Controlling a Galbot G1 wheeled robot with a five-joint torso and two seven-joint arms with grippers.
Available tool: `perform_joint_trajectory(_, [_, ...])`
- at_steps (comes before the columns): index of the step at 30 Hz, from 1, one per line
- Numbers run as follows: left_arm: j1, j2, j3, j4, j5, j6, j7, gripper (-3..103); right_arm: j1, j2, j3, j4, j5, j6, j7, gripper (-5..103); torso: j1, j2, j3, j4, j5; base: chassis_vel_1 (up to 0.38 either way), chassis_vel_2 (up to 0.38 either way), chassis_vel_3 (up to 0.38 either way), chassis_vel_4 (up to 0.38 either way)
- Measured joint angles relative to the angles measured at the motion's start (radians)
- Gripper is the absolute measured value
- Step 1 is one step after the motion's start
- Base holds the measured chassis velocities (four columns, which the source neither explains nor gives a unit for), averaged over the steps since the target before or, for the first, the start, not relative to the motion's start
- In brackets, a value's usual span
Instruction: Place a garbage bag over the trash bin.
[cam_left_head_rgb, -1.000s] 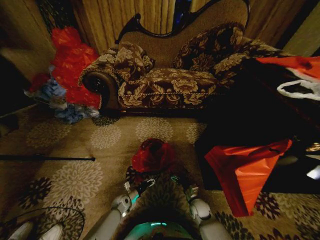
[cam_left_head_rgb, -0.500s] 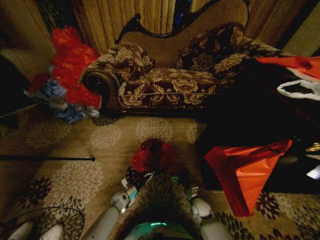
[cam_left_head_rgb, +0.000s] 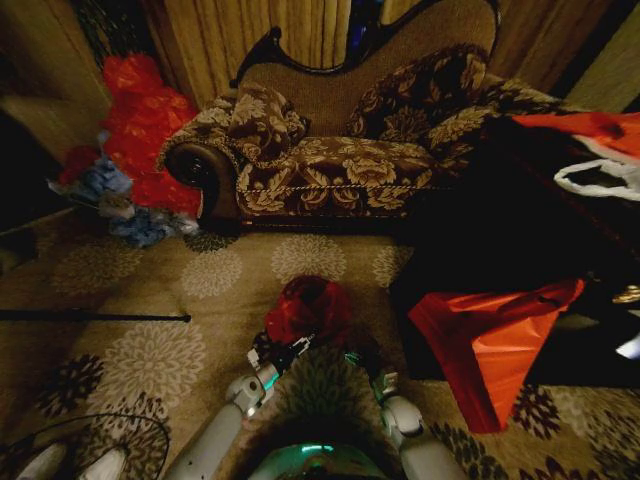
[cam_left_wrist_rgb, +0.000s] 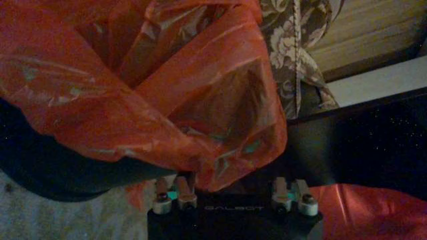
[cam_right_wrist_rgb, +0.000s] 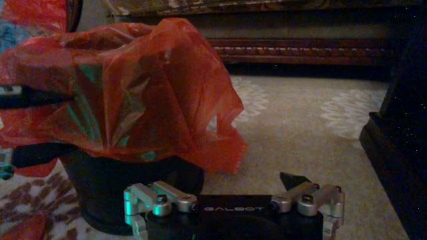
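1 garbage bag (cam_right_wrist_rgb: 133, 95) is seen draped over the rim of 1 trash bin (cam_right_wrist_rgb: 127, 192), its red film bunched above the dark sides on the patterned carpet (cam_left_head_rgb: 150, 290). The left gripper (cam_left_wrist_rgb: 230, 192) is set just below the bag's hanging fold, fingers spread with film between them. The right gripper (cam_right_wrist_rgb: 233, 197) is held spread and empty, with the bin just ahead of it and slightly aside.
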Motion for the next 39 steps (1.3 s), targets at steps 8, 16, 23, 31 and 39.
perform_joint_trajectory(8, [-0.003, -0.004, 0.006, 0.009, 0.005, -0.006, 0.002, 30, 0.003, 0.001, 0.0, -0.004, 0.001, -0.003, 0.006, 100, 0.0, 0.0, 0.0, 0.0001, 0.0, 0.0, 0.0, 0.0, 0.0])
perform_joint_trajectory(16, [-0.006, -0.012, 0.01, 0.016, 0.006, -0.011, 0.004, 3, -0.004, -0.002, 0.002, 0.0, 0.001, -0.004, 0.012, 100, 0.0, 0.0, 0.0, 0.0, 0.0, 0.0, 0.0, 0.0, 0.0])
perform_joint_trajectory(23, [0.004, -0.016, 0.01, 0.017, 0.011, -0.012, -0.02, 0, -0.006, 0.001, -0.001, 0.0, 0.0, -0.005, 0.015, 100, 0.0, 0.0, 0.0, 0.0, 0.0, 0.0, 0.0, 0.0, 0.0])
perform_joint_trajectory(31, [-0.002, -0.03, 0.022, 0.042, 0.003, -0.007, -0.148, 0, -0.009, 0.002, -0.004, -0.001, -0.002, -0.005, 0.015, 100, 0.0, 0.0, 0.0, 0.0, -0.0001, 0.0, 0.0, 0.0, 0.0])
perform_joint_trajectory(39, [-0.04, -0.059, 0.04, 0.137, 0.051, -0.01, -0.173, 0, -0.017, 0.0, -0.004, 0.011, -0.002, -0.005, 0.015, 100, 0.0, 0.0, 0.0, 0.0, 0.0, 0.0, 0.0, 0.0, 0.0])
